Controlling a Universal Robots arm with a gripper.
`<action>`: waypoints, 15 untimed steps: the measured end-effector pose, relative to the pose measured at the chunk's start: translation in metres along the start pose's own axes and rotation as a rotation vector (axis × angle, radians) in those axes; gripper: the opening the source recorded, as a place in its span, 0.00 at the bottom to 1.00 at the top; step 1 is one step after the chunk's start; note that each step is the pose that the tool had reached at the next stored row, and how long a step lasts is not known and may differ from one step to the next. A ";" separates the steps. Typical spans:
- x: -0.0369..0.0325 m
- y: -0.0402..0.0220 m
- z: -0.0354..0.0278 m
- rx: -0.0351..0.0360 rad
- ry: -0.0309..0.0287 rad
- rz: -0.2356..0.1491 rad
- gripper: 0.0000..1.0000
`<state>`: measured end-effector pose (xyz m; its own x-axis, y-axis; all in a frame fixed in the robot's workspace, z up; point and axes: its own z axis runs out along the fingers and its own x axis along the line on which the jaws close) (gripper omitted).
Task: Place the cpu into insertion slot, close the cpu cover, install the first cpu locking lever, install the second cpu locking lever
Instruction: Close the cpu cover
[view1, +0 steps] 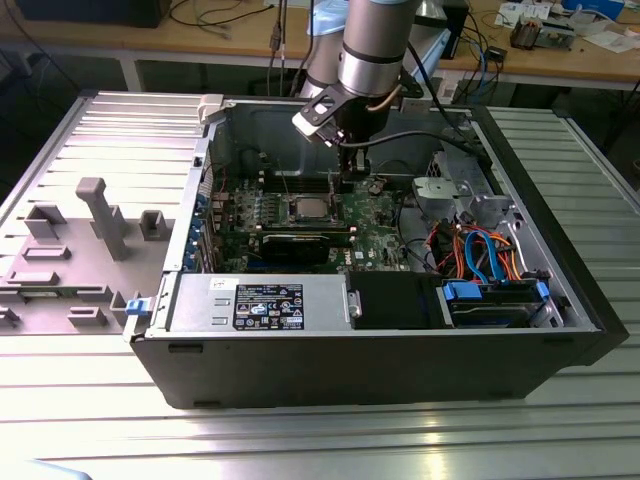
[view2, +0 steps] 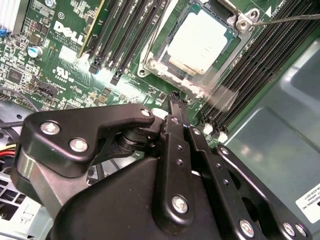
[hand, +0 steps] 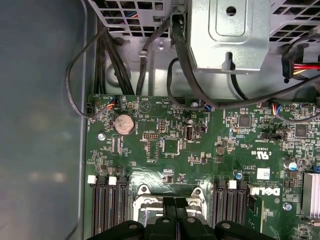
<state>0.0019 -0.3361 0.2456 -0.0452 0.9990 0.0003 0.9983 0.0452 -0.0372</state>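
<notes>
With the cpu (view2: 199, 41) already seated in the insertion slot (view2: 150, 62), you should close the cpu cover (view2: 235, 40) over it slow and square. Your tool (view2: 176, 100) hangs just beside the socket, fingers pinched together, holding nothing.

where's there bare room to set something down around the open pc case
Free: the ribbed grey metal table in front of the black computer case, and beside it. Crowded: the green motherboard under the black gripper, and the orange-blue cable tangle.
</notes>
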 end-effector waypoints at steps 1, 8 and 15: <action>0.0001 -0.0008 0.0001 0.0000 0.0000 0.000 0.11; 0.0004 -0.0093 0.0021 0.0000 0.0000 0.000 0.11; 0.0006 -0.0136 0.0033 0.0000 0.0000 0.000 0.11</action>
<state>-0.0119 -0.3361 0.2428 -0.0453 0.9990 0.0002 0.9983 0.0452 -0.0373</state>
